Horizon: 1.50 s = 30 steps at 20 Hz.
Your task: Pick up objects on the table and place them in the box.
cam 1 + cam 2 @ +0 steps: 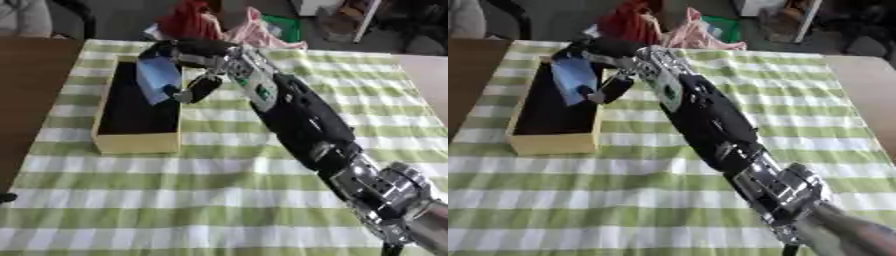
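Green-and-white checked cloth (219, 200) covers the table, soft and slightly rumpled, with bare brown wood showing along the left edge. On the left half of the cloth sits a long rectangular yellow box with a dark interior (138, 145), its short near wall facing the camera and its long sides running toward the far edge.

From the lower right corner the right arm, black shell with silver joints, stretches diagonally to the far left. Its right hand (188, 57) hangs over the far end of the box, fingers curled around a light-blue block, held tilted above the box's dark inside. The blue piece is clear of the box floor. A dark thumb or finger (199, 90) reaches left over the box's right wall to the blue piece.

Beyond the far table edge lies a heap of red and pink fabric (219, 25).

The right eye view shows the box's left wall (522, 107), and more bare tabletop at the right.
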Each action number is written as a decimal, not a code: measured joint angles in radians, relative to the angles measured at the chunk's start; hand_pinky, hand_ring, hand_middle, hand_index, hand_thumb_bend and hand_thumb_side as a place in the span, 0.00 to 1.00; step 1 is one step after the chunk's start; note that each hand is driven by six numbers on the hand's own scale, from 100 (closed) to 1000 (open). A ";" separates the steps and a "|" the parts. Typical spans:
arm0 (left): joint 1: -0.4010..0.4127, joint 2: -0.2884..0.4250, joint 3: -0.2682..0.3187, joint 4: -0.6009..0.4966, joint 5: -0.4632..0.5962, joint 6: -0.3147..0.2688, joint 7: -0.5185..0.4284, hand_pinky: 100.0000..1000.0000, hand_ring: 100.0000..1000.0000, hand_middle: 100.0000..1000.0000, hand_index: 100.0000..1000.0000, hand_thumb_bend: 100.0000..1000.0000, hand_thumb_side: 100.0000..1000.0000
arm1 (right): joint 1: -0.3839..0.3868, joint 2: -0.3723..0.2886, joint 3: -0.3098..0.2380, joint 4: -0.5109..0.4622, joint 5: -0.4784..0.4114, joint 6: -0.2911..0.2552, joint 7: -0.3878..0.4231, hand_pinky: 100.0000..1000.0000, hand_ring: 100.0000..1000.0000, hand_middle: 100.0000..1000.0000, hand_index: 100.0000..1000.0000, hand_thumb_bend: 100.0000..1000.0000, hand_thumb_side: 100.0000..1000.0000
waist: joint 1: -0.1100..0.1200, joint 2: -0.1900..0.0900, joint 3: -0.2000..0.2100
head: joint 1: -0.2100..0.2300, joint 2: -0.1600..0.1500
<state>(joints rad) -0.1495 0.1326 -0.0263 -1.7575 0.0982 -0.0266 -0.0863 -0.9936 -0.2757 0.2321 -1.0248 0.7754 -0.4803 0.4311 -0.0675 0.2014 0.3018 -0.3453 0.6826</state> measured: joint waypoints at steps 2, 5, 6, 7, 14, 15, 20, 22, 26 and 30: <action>0.000 0.000 0.000 0.000 0.000 0.001 -0.001 0.58 0.87 0.67 0.63 0.00 0.57 | 0.002 0.009 0.009 0.002 0.017 -0.009 0.004 0.90 1.00 0.79 0.99 0.00 0.01 | -0.001 0.002 -0.001 | 0.000 0.000; 0.000 0.000 0.000 0.000 0.000 0.001 -0.001 0.58 0.87 0.67 0.64 0.00 0.58 | 0.008 0.019 0.021 0.001 0.044 -0.027 0.004 0.93 1.00 0.95 1.00 0.00 0.14 | -0.001 0.002 -0.004 | 0.000 0.000; 0.000 0.000 0.000 0.000 0.000 0.001 -0.001 0.58 0.87 0.67 0.63 0.00 0.58 | 0.008 0.020 0.023 0.000 0.053 -0.033 0.002 0.93 1.00 0.96 1.00 0.00 0.15 | -0.001 0.002 -0.005 | 0.000 0.000; 0.000 0.000 0.000 0.000 0.000 0.002 -0.001 0.58 0.87 0.67 0.64 0.00 0.58 | 0.009 0.021 0.025 -0.004 0.060 -0.038 -0.001 0.93 1.00 0.98 1.00 0.00 0.19 | -0.001 0.002 -0.006 | 0.000 0.000; 0.000 0.000 0.000 0.000 0.000 0.002 -0.001 0.58 0.87 0.67 0.64 0.00 0.58 | 0.015 0.021 0.027 -0.022 0.071 -0.054 -0.057 0.93 1.00 1.00 1.00 0.00 0.28 | -0.001 0.001 -0.014 | 0.001 0.000; 0.000 0.000 0.000 0.000 0.000 0.002 -0.001 0.58 0.87 0.67 0.64 0.00 0.58 | 0.016 0.021 0.027 -0.025 0.071 -0.054 -0.062 0.93 1.00 1.00 1.00 0.00 0.27 | -0.001 0.001 -0.015 | 0.001 0.000; 0.001 0.000 0.000 0.000 0.000 0.002 -0.001 0.58 0.87 0.67 0.63 0.00 0.58 | 0.017 0.016 0.026 -0.051 0.048 -0.049 -0.083 0.92 1.00 0.97 1.00 0.00 0.20 | -0.001 0.000 -0.024 | 0.002 0.000; 0.003 0.000 0.000 0.000 0.000 0.003 0.001 0.58 0.87 0.67 0.63 0.00 0.58 | 0.017 0.006 0.022 -0.071 0.022 -0.042 -0.091 0.90 1.00 0.94 1.00 0.00 0.18 | -0.001 -0.002 -0.031 | 0.005 0.001; 0.008 0.000 0.001 0.000 -0.001 0.004 0.003 0.58 0.87 0.67 0.63 0.00 0.57 | 0.032 -0.027 0.007 -0.121 -0.069 -0.016 -0.109 0.88 1.00 0.88 1.00 0.00 0.17 | 0.003 -0.005 -0.047 | 0.013 0.001; 0.013 -0.001 0.007 0.000 -0.002 0.003 0.006 0.58 0.87 0.67 0.62 0.00 0.57 | 0.069 -0.071 -0.013 -0.188 -0.180 0.020 -0.139 0.85 1.00 0.84 0.99 0.00 0.15 | 0.009 -0.006 -0.064 | 0.026 0.001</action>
<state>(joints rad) -0.1368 0.1321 -0.0196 -1.7571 0.0958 -0.0238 -0.0802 -0.9244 -0.3472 0.2187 -1.2130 0.5958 -0.4600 0.2925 -0.0588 0.1959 0.2374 -0.3191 0.6840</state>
